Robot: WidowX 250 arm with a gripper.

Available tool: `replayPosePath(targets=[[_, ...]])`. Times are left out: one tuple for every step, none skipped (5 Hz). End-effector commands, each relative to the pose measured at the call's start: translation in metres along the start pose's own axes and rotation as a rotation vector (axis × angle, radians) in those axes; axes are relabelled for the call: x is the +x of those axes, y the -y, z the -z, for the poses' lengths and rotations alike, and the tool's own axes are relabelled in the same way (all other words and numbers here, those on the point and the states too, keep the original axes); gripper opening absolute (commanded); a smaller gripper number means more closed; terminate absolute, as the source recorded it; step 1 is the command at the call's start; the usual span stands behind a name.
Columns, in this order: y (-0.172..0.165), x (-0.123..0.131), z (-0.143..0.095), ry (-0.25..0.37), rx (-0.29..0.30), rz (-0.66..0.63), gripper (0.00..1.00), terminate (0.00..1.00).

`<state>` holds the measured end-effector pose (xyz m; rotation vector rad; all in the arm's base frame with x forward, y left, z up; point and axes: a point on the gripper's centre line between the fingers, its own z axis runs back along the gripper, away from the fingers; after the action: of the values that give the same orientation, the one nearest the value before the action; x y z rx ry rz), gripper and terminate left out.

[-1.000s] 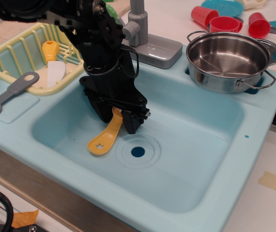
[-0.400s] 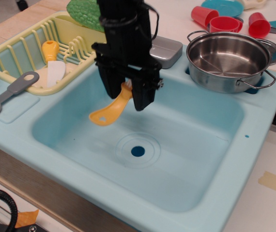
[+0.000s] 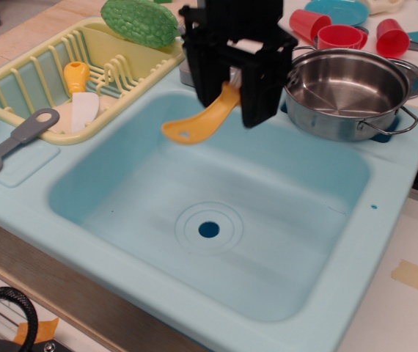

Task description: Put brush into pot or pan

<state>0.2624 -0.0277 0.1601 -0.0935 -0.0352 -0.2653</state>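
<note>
My black gripper (image 3: 231, 103) is shut on the yellow brush (image 3: 199, 122) and holds it in the air over the back part of the light blue sink (image 3: 216, 191). The brush handle slants down to the left, its holed end free; the bristle head is hidden between the fingers. The shiny steel pot (image 3: 348, 92) with wire loop handles stands on the sink's back right corner, just right of the gripper, and is empty.
A yellow dish rack (image 3: 62, 81) at back left holds an orange-handled white spatula (image 3: 81, 95) and a green sponge-like object (image 3: 139, 22). A grey spatula (image 3: 11, 143) lies on the left rim. Red cups (image 3: 334, 33) stand behind the pot. The drain hole (image 3: 209, 229) is in the basin floor.
The gripper has lifted the brush out of the sink basin and carried it up and to the right, toward the pot.
</note>
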Motion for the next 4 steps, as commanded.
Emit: replayPosePath(targets=[[0.016,0.033,-0.028,0.099,0.035,0.114,0.00,0.00],[0.022,0.058,-0.029,0.098,0.030,0.181,0.00,0.00],[0.029,0.077,-0.024,0.085,0.019,0.234,0.00,0.00],[0.027,0.090,-0.013,0.064,0.007,0.277,0.00,0.00]])
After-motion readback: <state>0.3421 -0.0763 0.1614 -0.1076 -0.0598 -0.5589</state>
